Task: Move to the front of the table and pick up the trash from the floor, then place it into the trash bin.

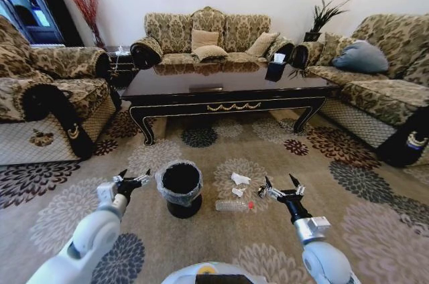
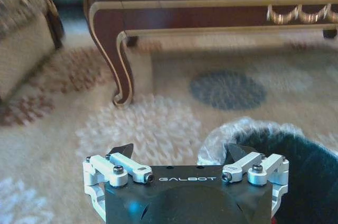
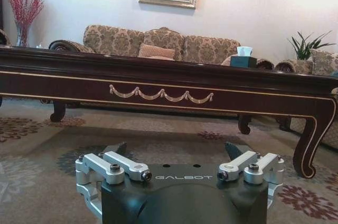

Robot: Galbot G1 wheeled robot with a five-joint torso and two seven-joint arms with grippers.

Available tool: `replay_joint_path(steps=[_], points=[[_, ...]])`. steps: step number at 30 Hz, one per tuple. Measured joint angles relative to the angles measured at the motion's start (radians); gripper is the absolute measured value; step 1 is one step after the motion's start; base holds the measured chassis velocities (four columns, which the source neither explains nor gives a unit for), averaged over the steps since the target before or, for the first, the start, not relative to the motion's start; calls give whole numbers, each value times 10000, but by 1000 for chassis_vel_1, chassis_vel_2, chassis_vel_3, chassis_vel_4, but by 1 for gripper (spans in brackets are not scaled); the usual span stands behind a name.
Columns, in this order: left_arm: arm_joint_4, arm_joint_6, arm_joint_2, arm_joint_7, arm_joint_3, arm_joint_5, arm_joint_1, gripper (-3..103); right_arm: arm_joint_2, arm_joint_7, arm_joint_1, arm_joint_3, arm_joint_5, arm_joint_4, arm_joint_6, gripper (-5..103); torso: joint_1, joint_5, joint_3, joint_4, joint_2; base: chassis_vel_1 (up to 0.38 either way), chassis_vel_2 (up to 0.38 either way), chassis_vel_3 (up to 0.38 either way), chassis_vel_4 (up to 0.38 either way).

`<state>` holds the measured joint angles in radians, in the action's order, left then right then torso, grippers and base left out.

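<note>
The dark glossy table [image 1: 228,90] with its gold scroll apron stands ahead of me on the patterned carpet; its apron [image 3: 161,94] and a curved leg [image 2: 119,60] appear in the wrist views. The black trash bin [image 1: 181,189] with its pale liner stands on the floor, just right of my left gripper [image 1: 134,178], which is open; its rim [image 2: 248,129] is close to that gripper [image 2: 182,152]. Two white paper scraps [image 1: 239,179] and a clear bottle with a red cap [image 1: 234,205] lie right of the bin. My right gripper [image 1: 281,185] hovers open just right of the bottle, also seen as [image 3: 177,150].
Patterned sofas surround the table: one at the back [image 1: 208,36], one at the left [image 1: 47,90], one at the right [image 1: 389,83]. A tissue box [image 1: 278,66] sits on the table's right end. A plant [image 1: 322,19] and red twigs in a vase [image 1: 87,6] stand in the corners.
</note>
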<state>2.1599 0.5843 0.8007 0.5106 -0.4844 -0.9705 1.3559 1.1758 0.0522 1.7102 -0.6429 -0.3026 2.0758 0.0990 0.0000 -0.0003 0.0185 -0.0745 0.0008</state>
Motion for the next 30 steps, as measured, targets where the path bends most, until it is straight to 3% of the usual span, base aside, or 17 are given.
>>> replay_joint_path(steps=[2,4,6,12,17,30], points=[[-256,728,-448,682,629,-1394,-1151,100,24,22,-35,22,5,10,-12,100,0,3,0,-2,0,0,0,0,0],[-324,949,-530,977,833,-1818,-1503,100,35,27,-35,16,5,17,-15,100,0,4,0,-2,0,0,0,0,0],[-516,1500,-637,1791,1494,-2922,-2397,100,62,33,9,-67,0,24,-15,100,0,4,0,-3,0,0,0,0,0],[-901,1621,-527,3147,2622,-4679,-3523,100,192,47,108,-203,-3,-29,13,100,0,3,0,-3,0,0,0,0,0],[-1227,1608,-408,4026,2899,-5967,-3846,100,257,84,90,-199,-1,-129,15,100,0,3,0,0,0,0,0,0,0],[-2754,1544,664,4536,3872,-6563,-4810,99,388,152,77,-101,34,-310,10,100,0,3,0,-3,0,0,0,0,0]])
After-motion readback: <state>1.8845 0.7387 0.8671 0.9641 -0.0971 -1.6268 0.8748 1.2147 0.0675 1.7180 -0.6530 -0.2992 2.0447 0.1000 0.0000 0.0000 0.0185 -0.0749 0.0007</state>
